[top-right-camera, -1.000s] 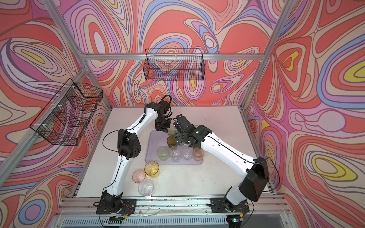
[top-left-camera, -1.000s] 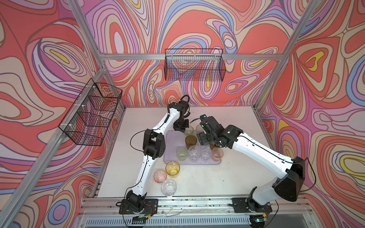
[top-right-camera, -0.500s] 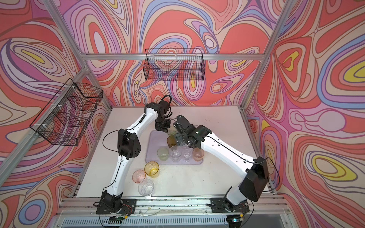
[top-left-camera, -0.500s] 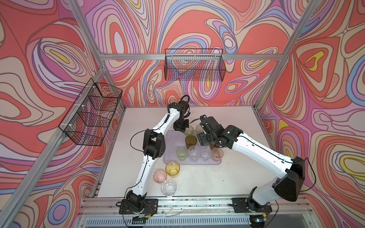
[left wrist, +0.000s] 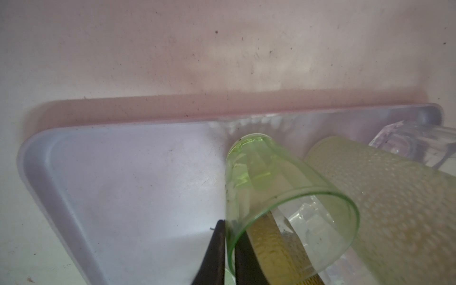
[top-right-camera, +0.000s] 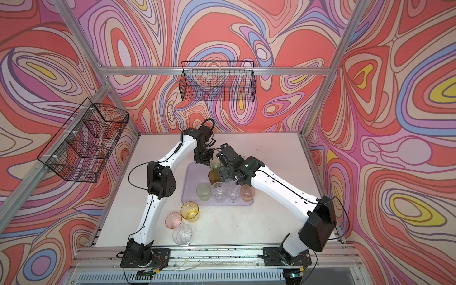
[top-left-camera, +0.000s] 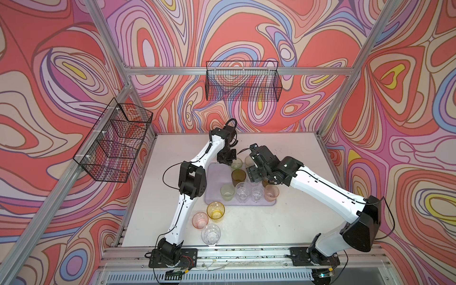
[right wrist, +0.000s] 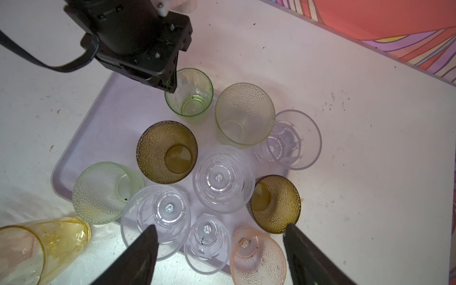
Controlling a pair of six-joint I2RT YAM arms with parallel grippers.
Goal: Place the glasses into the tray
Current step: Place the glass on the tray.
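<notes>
Here the left gripper (left wrist: 230,229) pinches the green glass (left wrist: 271,177); the right gripper (right wrist: 220,228) hangs spread.

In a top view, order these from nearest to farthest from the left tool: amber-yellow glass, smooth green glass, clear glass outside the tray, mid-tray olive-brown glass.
1. Smooth green glass, at the tray's far edge, rim pinched by the left tool.
2. Olive-brown glass, next toward the front.
3. Amber-yellow glass, on the table off the tray's front-left corner.
4. Clear glass, farthest front.
</notes>
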